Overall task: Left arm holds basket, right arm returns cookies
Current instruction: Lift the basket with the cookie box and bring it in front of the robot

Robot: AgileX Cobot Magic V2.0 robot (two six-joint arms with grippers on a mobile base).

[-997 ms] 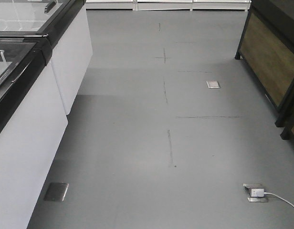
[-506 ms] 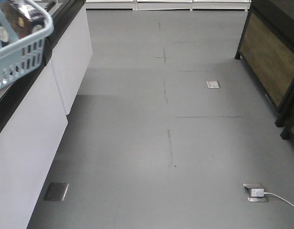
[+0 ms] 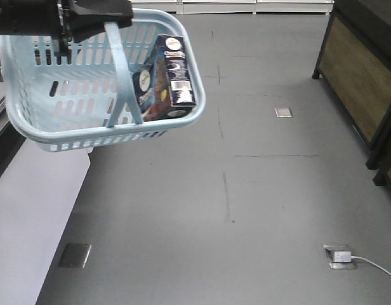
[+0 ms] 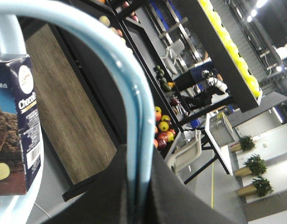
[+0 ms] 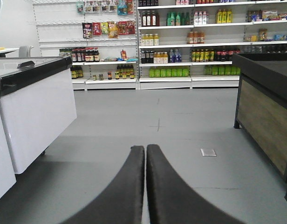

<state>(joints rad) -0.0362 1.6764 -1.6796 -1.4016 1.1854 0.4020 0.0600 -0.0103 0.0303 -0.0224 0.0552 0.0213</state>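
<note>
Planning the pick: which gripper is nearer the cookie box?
Left. The left gripper clamps the basket handle just above the cookie box; the right gripper, shut, faces bare floor, box out of view.

The only words that can be read are on the cookies (image 4: pixel 15 126) box in the basket (image 3: pixel 30 132). In the left wrist view, pale letters on the box start with "Choco". The rest of the word cannot be made out. Just above them is a white oval logo (image 4: pixel 25 79), but its writing is too small to read. Lower on the box is a barcode (image 4: pixel 34 160) with blurred numbers. In the right wrist view, the labels on the shelf (image 5: pixel 190 45) bottles are too small to read.
</note>
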